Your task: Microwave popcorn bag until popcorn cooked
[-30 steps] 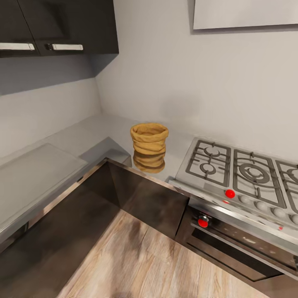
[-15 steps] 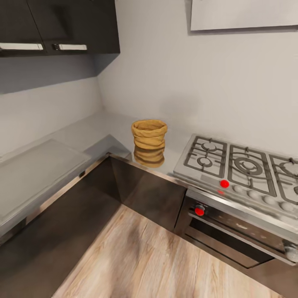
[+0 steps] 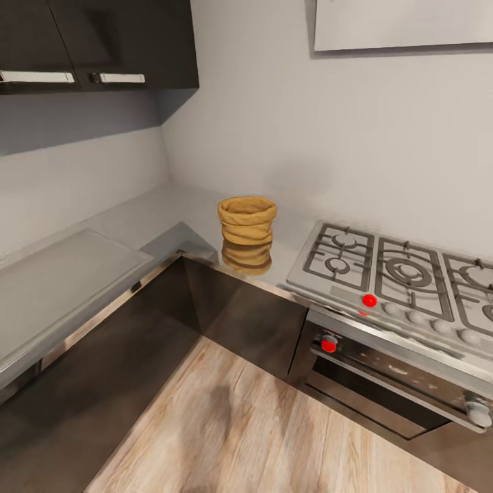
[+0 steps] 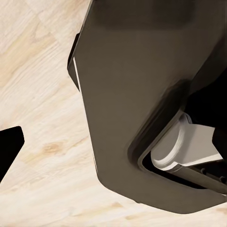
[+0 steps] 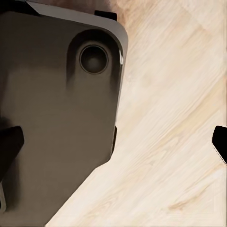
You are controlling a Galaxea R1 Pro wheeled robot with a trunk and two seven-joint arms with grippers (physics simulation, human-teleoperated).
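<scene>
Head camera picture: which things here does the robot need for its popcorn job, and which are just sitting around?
Needed for the job:
- tan-brown wrinkly popcorn bag with a rolled rim, standing upright
- long grey glossy countertop under the bag

Just sitting around:
- steel gas hob with grey grates, beside the bag
- built-in steel oven with red knobs
- dark wall cabinets
- wooden floor
</scene>
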